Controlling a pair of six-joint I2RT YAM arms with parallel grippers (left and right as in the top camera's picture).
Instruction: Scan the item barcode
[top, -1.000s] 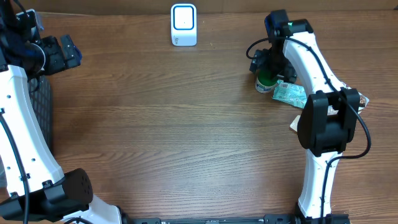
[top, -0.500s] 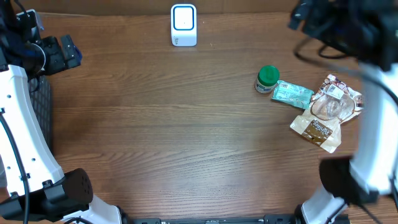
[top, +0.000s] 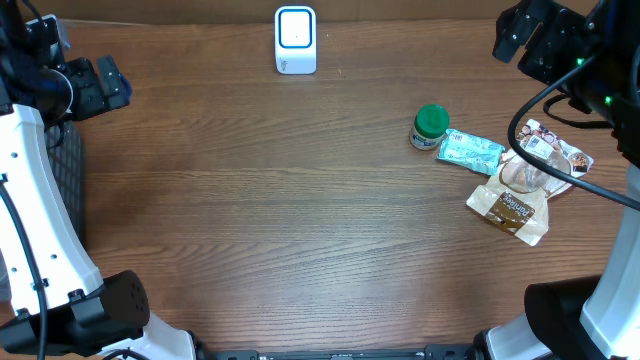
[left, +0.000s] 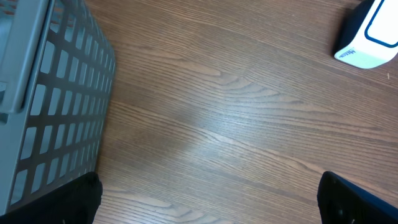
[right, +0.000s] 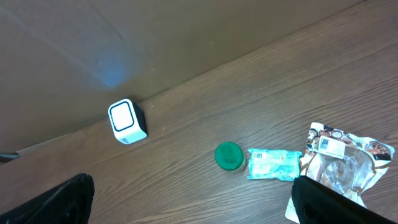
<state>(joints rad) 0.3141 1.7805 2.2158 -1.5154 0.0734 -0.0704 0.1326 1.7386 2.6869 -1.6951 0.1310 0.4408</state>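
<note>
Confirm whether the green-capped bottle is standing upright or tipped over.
Upright. The green-capped bottle shows its round cap from above in the overhead and right wrist views, with only a sliver of white body.

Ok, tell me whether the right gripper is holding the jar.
No, the jar stands on the table beside the teal packet, and the right gripper is open, clear of it.

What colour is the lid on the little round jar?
The small round jar's lid is bright green; the overhead view shows it best.
</note>
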